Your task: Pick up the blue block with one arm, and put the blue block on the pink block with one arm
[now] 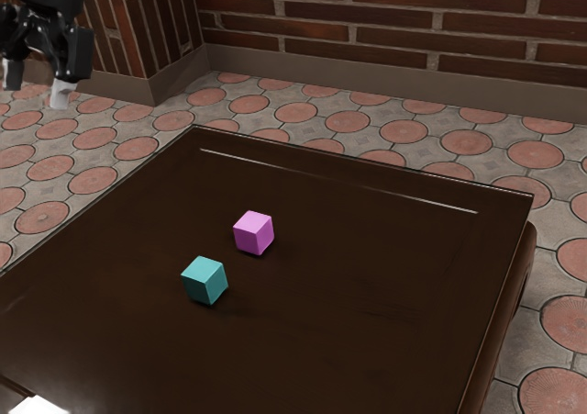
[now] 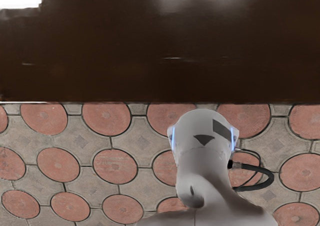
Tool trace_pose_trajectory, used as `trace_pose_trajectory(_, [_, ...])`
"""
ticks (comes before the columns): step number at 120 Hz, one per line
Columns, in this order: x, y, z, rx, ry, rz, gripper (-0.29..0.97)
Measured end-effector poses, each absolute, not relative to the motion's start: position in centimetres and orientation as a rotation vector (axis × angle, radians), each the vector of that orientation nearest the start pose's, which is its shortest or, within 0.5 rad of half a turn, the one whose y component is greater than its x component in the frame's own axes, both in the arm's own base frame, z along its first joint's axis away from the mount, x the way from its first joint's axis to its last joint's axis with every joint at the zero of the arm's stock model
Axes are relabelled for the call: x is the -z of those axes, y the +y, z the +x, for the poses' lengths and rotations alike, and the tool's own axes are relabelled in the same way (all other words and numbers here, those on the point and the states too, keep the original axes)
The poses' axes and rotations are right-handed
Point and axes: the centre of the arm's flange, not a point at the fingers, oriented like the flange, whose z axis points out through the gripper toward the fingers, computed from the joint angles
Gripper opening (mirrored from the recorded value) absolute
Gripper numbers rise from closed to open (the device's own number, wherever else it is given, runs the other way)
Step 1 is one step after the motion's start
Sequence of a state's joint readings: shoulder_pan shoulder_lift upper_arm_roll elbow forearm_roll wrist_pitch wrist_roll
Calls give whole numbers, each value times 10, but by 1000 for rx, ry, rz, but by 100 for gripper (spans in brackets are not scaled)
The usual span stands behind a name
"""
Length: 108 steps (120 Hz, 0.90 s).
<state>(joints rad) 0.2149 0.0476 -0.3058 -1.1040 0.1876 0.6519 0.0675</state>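
Note:
The blue block [image 1: 204,279], teal in shade, sits on the dark brown table [image 1: 367,276] toward its near side. Just behind it and a little toward the exterior view's right lies the pink block [image 1: 253,231], a small gap apart from it. My gripper [image 1: 37,80] hangs high at the exterior view's upper left, beyond the table's left edge and far from both blocks. It is open, its two pale fingertips [image 1: 60,93] apart with nothing between them. The wrist view looks down on the table's edge [image 2: 160,93] and the tiled floor.
A white-grey link of my own arm [image 2: 205,161] with a black cable shows over the tiled floor [image 2: 75,136] in the wrist view. Brick walls [image 1: 385,19] stand behind the table. A pale object [image 1: 37,405] shows at the table's near left corner.

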Motion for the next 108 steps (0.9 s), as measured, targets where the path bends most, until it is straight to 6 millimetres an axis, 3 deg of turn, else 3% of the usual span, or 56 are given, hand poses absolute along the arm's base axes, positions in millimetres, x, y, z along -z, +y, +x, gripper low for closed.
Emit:
trace_pose_trajectory(14, [-740,-49,468,-467,244,-2910,68])
trace_pose_trajectory(24, [-744,-100,470,-317,436,-2885,68])
trace_pose_trajectory(33, [-697,-171,487,-358,676,-2805,68])
trace_pose_trajectory(38, [-675,-189,497,-375,763,-2780,68])
trace_pose_trajectory(48, [-665,-166,513,-359,758,-2783,68])
trace_pose_trajectory(58, [-651,-142,468,-364,720,-2741,68])
trace_pose_trajectory(64, [-616,-134,451,-405,714,-2718,68])
trace_pose_trajectory(69, [-573,-130,444,-449,735,-2705,68])
trace_pose_trajectory(77, [-517,-119,444,-466,765,-2716,68])
trace_pose_trajectory(87, [-464,-114,446,-419,830,-2721,68])
trace_pose_trajectory(95, [-433,-106,451,-364,860,-2723,68])
trace_pose_trajectory(108, [-408,-74,472,-274,792,-2778,68])
